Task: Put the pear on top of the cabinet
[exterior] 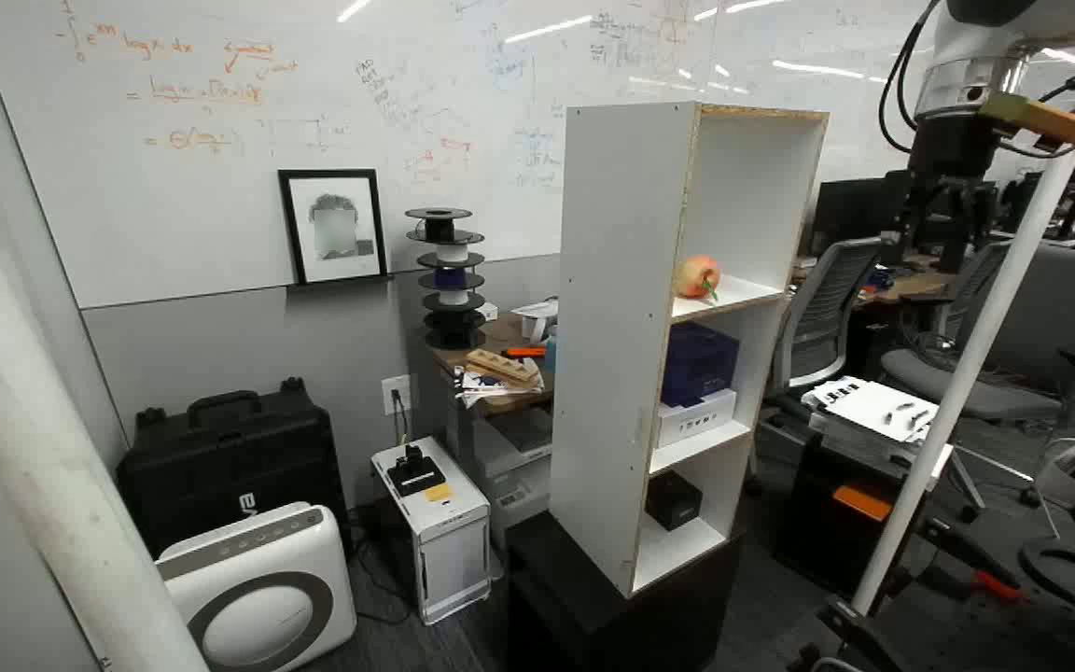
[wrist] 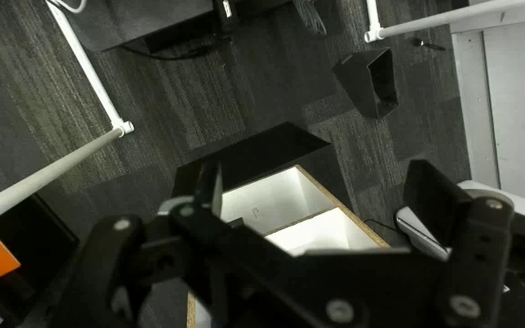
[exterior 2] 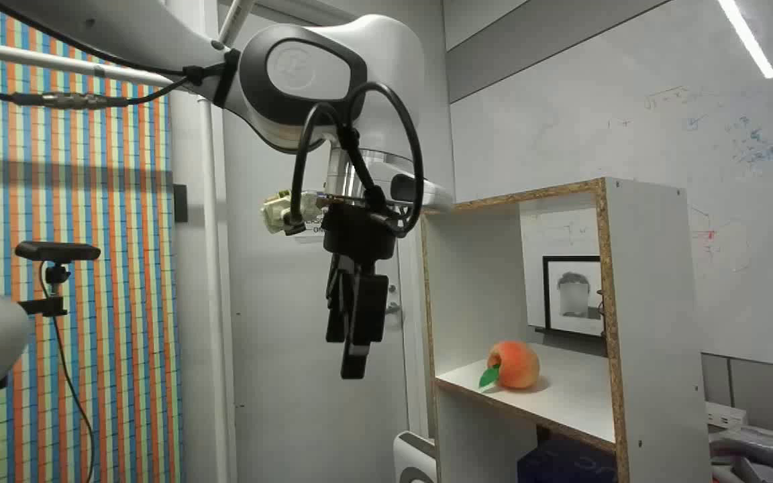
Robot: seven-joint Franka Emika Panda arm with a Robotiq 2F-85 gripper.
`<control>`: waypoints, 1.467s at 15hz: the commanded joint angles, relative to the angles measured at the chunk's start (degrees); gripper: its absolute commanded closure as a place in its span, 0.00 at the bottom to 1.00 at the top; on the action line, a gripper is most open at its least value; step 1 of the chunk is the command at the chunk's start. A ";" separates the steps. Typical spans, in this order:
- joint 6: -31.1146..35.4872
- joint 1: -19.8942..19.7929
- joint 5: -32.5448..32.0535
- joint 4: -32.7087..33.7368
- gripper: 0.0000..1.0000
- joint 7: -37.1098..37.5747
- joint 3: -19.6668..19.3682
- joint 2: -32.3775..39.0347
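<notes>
Black claw [wrist: 316, 184] spread wide, holding nada. Round orange-yellow pear [exterior 2: 518, 365] nr front edge, top compartment [exterior 2: 578, 386] of tall white chipboard-edged cabinet [exterior: 626, 308]. Imo sloppy reach cld clip upper edge, or a nudge rolls it off.

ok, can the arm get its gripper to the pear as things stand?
Probably yes, coming in from the front: the pear rests in the top compartment of the cabinet, open on that side, and the gripper hangs open. From above, the top panel blocks it.
</notes>
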 commanded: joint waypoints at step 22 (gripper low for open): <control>57.53 19.48 47.56 3.31 0.00 -43.25 -5.74 28.16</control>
